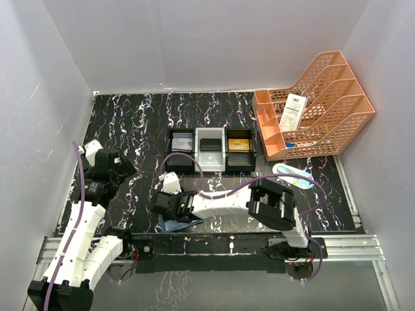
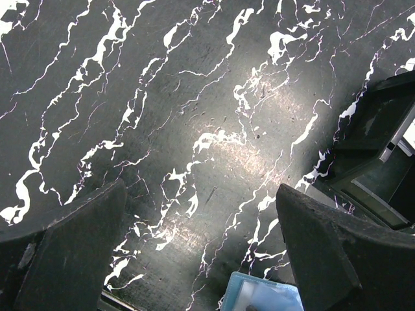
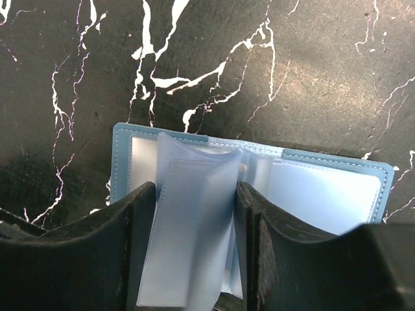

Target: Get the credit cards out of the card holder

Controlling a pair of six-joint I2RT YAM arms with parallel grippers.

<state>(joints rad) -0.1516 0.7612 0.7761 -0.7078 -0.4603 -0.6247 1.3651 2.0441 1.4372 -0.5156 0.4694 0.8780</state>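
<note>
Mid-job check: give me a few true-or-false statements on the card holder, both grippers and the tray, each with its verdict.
1. The card holder lies open on the table, with a clear pocket leaf standing between the fingers of the right gripper. True.
2. The left gripper holds a card. False: its jaws are wide apart over bare table, with nothing between them.
3. Each compartment of the tray holds one card: a greyish card, a black card and a gold card. True.
4. The white barcoded slip lies in the tray. False: it stands in the orange organizer at the right.
</note>
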